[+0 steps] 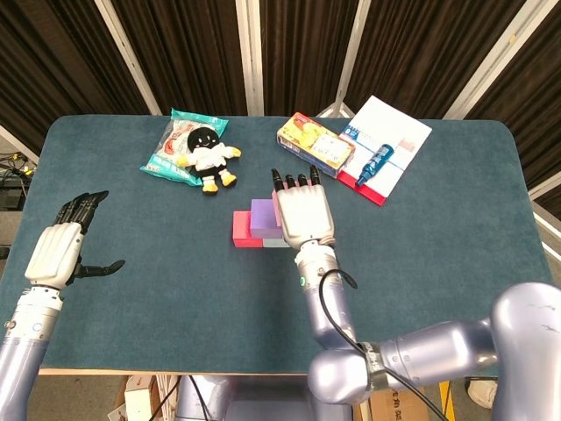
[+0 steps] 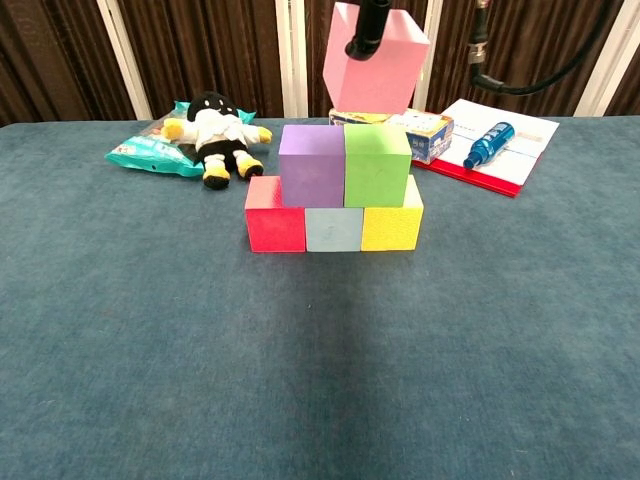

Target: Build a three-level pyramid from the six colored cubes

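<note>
Red (image 2: 275, 227), pale blue (image 2: 333, 229) and yellow (image 2: 392, 227) cubes form a row on the table. A purple cube (image 2: 312, 165) and a green cube (image 2: 377, 165) sit on top of that row. My right hand (image 1: 304, 215) holds a pink cube (image 2: 375, 65) in the air just above the green cube and the seam, tilted a little and not touching the stack. In the head view the hand's back hides the green and yellow cubes; the purple cube (image 1: 262, 217) and red cube (image 1: 239, 230) show beside it. My left hand (image 1: 61, 250) is open, far left about midway between the table's front and back.
A plush toy (image 1: 209, 156) lies on a teal snack bag (image 1: 175, 145) behind the stack on the left. A yellow box (image 1: 314, 140) and a blue bottle (image 1: 372, 164) on a white booklet (image 1: 390, 132) lie behind on the right.
</note>
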